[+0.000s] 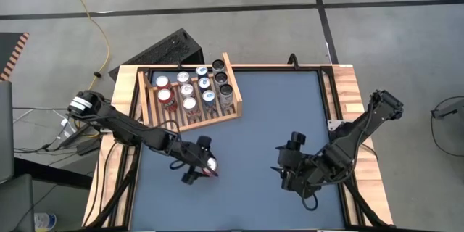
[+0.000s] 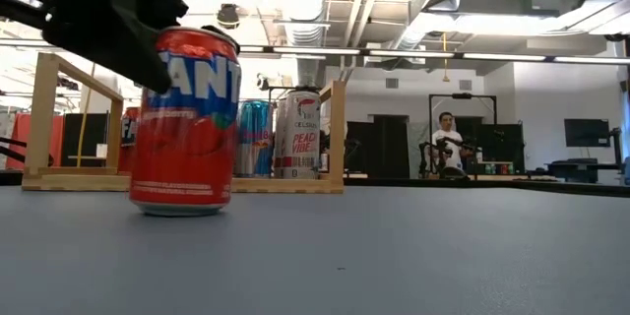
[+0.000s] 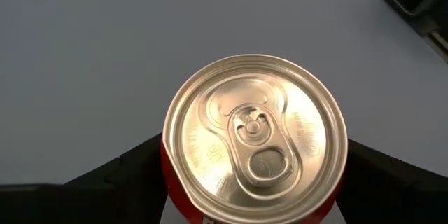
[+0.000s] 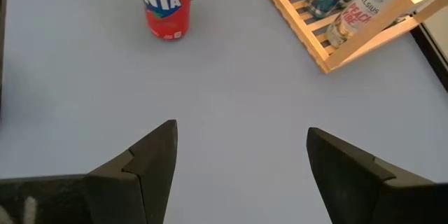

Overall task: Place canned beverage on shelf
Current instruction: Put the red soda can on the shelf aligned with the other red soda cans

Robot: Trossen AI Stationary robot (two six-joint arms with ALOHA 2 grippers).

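Observation:
A red Fanta can (image 2: 185,118) stands upright on its base on the blue-grey mat, nearer the front edge than the shelf. My left gripper (image 1: 206,162) reaches in from the table's left, open, with a finger (image 3: 133,168) on each side of the can's top (image 3: 255,136). The light-wood shelf (image 1: 233,80) stands at the far left, and several cans stand upright in it. My right gripper (image 4: 241,147) hovers open over the mat right of the can (image 4: 166,7), with nothing between its fingers. My left gripper's fingers stand close against both sides of the can's upper wall (image 2: 162,69), slanting down from the table's left. Whether they touch it, I cannot tell. The can stands upright with its base on the mat.
A black ridged box (image 1: 163,49) lies beyond the table's far left corner. Wooden borders (image 1: 348,94) frame the mat. Bare mat (image 1: 283,109) stretches between the shelf and my right gripper. A person (image 2: 448,138) sits in the room far behind the table.

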